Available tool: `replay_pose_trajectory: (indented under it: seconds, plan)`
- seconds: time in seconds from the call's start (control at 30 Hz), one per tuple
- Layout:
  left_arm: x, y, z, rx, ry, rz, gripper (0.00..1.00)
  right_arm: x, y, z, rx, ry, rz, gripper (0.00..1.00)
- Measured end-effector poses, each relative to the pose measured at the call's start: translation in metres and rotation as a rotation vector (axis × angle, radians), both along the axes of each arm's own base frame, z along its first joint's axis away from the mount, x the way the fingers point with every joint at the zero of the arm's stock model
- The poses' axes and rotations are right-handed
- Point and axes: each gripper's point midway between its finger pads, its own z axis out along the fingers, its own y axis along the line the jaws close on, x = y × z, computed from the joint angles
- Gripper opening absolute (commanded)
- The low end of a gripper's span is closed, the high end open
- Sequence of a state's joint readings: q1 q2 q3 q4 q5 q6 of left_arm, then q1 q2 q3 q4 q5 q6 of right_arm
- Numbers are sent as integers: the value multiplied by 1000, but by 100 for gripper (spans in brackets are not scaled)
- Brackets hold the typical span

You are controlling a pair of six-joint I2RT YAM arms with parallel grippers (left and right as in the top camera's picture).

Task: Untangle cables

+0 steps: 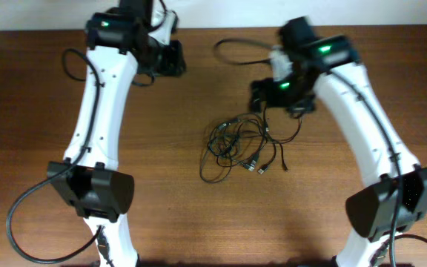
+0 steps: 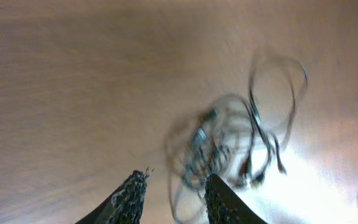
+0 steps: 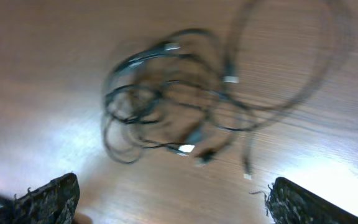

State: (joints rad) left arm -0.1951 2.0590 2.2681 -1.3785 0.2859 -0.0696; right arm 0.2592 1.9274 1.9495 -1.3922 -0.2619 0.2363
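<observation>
The cables [image 1: 239, 144] lie as one loose tangle of thin black cords on the wooden table [image 1: 169, 163], and several plug ends fan out at its lower right. My right gripper [image 1: 279, 102] hovers just above and to the right of the tangle. In the right wrist view it [image 3: 169, 199] stands wide open, with the cables [image 3: 173, 106] beyond its fingertips and nothing between them. My left gripper [image 1: 173, 64] is far off at the upper left. In the left wrist view its fingers [image 2: 132, 194] stand partly apart and empty, and the blurred cables [image 2: 229, 143] lie ahead.
A thicker black cable loop [image 1: 236, 48] from the right arm hangs above the table behind the tangle. Both arm bases [image 1: 95, 193] stand at the front corners. A pale wall edge [image 1: 213, 11] runs along the back of the table.
</observation>
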Motion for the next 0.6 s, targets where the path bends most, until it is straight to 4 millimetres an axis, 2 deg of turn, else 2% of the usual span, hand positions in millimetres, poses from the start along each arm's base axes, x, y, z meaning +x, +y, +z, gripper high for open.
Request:
replay_pose_trajectory:
  seconds: [0.07, 0.1, 0.23, 0.37, 0.47, 0.6]
  plan:
    - [-17, -19, -6, 8, 38, -80, 20, 4, -26, -1, -4, 20, -67, 99]
    - [-30, -29, -15, 17, 85, -119, 18, 6, -38, -1, -5, 27, -97, 99]
    - [-63, -55, -64, 55, 236, -169, 17, 7, -44, -1, -6, 30, -111, 99]
    - [-87, -55, -134, 122, 380, -69, 14, 7, -44, -1, -9, 30, -112, 99]
    - [-93, -51, -168, 130, 415, -8, 12, 7, -44, -1, -10, 28, -107, 99]
    - [-98, -48, -185, 138, 430, 23, 9, 7, -44, -1, -11, 28, -103, 99]
